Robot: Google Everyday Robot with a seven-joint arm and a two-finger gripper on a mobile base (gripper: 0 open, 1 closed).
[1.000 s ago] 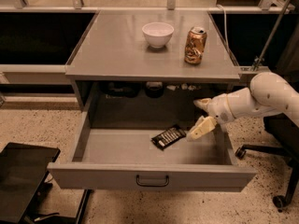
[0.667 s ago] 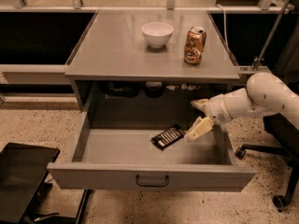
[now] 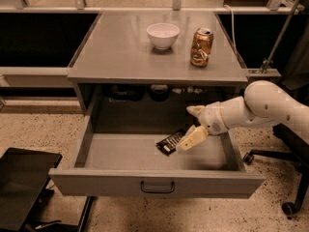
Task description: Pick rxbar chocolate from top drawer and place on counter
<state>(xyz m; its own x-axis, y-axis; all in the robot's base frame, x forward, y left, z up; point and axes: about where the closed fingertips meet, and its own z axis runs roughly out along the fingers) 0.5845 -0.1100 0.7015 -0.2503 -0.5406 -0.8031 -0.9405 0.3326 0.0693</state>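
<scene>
Finding: gripper (image 3: 194,125) inside top drawer (image 3: 157,182), right of its middle, fingers spread, pinching nothing.
Task item: rxbar chocolate (image 3: 169,143) flat on top drawer floor, near centre; lower finger appears to touch its right end.
Risks: flat wrapper may skid under one-sided push or slip out as fingers close; arm may strike desk (image 3: 120,52) lip above top drawer on lift.
Contents: top drawer holds bar only. Bowl (image 3: 162,35), seemingly empty, and can (image 3: 201,47) on desk above top drawer.

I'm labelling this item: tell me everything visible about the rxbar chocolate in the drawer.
The rxbar chocolate is a small flat black wrapper bar with pale lettering, lying slantwise on the floor of the open top drawer, right of centre. The gripper, fingers open, is at its right end; one finger overlaps it, contact unclear.
</scene>
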